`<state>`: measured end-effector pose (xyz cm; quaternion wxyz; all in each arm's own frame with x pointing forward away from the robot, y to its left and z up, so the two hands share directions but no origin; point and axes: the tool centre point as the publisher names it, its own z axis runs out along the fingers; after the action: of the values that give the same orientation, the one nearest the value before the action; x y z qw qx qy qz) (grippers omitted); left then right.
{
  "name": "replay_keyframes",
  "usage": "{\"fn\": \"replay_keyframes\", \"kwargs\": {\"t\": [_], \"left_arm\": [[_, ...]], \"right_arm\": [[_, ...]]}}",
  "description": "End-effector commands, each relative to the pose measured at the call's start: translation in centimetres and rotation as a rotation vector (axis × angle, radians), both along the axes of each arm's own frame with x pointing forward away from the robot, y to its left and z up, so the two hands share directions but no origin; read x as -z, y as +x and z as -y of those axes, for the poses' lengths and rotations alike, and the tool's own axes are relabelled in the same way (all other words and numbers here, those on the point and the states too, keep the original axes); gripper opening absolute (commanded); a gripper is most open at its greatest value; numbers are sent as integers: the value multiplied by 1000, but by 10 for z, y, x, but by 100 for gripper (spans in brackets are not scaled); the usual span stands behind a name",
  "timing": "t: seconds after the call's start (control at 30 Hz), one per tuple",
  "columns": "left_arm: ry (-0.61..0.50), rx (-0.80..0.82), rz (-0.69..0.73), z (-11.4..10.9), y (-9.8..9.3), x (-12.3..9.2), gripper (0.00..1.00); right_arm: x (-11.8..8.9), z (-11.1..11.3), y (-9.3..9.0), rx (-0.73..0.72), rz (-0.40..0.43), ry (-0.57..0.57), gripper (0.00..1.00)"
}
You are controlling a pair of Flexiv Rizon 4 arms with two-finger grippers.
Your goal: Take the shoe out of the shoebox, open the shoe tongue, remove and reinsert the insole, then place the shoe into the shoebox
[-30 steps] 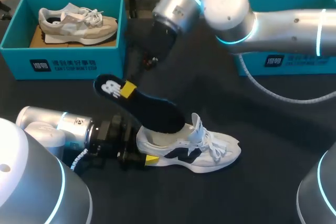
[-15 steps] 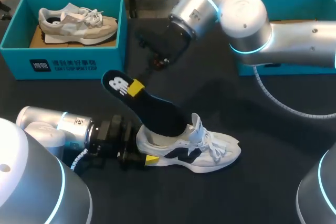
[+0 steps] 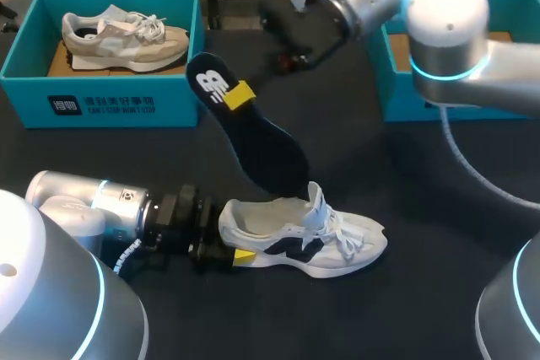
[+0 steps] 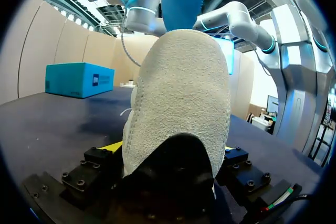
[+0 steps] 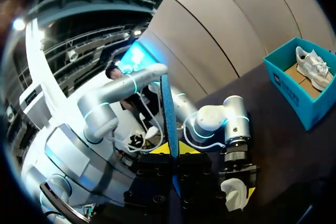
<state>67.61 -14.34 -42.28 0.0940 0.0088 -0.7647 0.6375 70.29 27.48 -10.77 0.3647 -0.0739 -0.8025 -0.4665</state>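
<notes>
Right tool (image 3: 240,94) pinched on insole (image 3: 253,137) heel end, insole clear above shoe (image 3: 312,238), toe end slanting down toward opening; left tool (image 3: 221,238) clamped on heel

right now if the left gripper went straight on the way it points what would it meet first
The shoe: the left gripper is shut on its heel, so going on would push straight into the shoe, toward its toe. Nothing lies nearer.
</notes>
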Motion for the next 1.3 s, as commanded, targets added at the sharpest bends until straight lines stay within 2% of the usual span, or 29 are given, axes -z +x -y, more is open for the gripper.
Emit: {"fn": "replay_keyframes", "kwargs": {"t": [0.03,0.27,0.37,0.5,0.6,1.13,1.17,1.3], "left_arm": [[2,-2,0,1,1,2,0],[2,-2,0,1,1,2,0],[2,-2,0,1,1,2,0],[2,-2,0,1,1,2,0],[2,-2,0,1,1,2,0],[2,-2,0,1,1,2,0],[2,-2,0,1,1,2,0],[2,-2,0,1,1,2,0]], "right_arm": [[-5,8,-14,77,19,13,0],[-5,8,-14,77,19,13,0],[-21,11,-19,109,45,12,0],[-45,29,-31,206,62,45,0],[-62,38,-42,287,36,99,0],[-61,38,-41,296,28,114,0],[-64,41,-44,299,29,167,0],[-83,62,-59,381,10,172,0]]}}
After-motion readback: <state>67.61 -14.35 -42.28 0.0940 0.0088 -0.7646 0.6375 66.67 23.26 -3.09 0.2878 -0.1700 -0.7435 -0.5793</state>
